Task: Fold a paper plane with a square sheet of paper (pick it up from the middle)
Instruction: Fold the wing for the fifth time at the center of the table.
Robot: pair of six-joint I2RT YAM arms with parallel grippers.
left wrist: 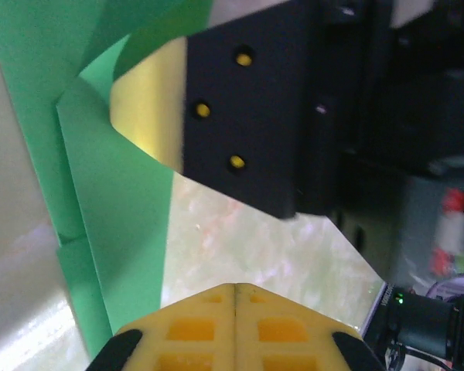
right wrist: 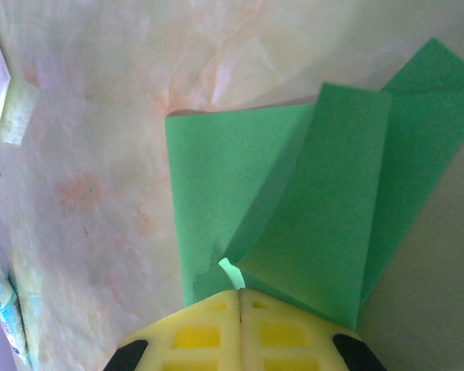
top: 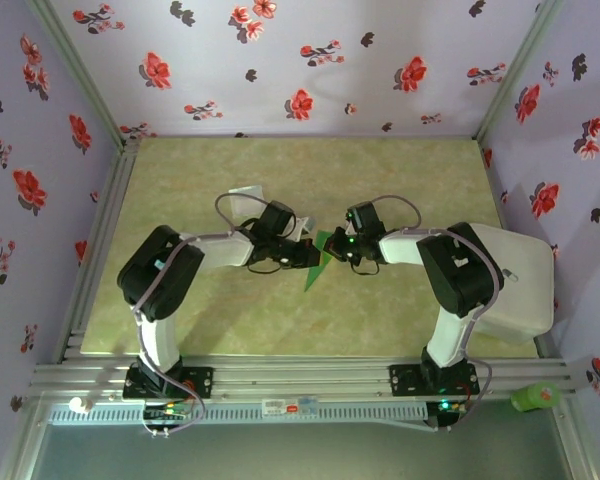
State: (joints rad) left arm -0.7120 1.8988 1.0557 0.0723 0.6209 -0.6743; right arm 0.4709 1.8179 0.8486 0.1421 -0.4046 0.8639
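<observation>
**A:** Looking down at mid-table: left gripper (top: 305, 256) and right gripper (top: 338, 250) nose to nose over the marbled table (top: 400, 180), with the green sheet (top: 314, 275) between the two.

**B:** Pinched by the right one?

**A:** Looks that way from the wrist. Right gripper (right wrist: 240, 297) clamped tight, yellow fingertips (right wrist: 193, 332) pressed flush. Folded green sheet (right wrist: 309, 201) fanning out from that seam in overlapping layers.

**B:** And over on the left?

**A:** Clenched too. Left gripper (left wrist: 236, 297) with no gap at all, green sheet (left wrist: 116, 216) running just beside one fingertip. Can't tell whether caught or merely brushing past. Straight across, the right gripper's black finger (left wrist: 247, 108), with paper curling round its yellow pad (left wrist: 147, 108).

**B:** Anything else out there?

**A:** Small pale packet (top: 245, 192) behind the left arm, and a white panel (top: 520, 285) at the right edge. Both well apart from the paper.
</observation>
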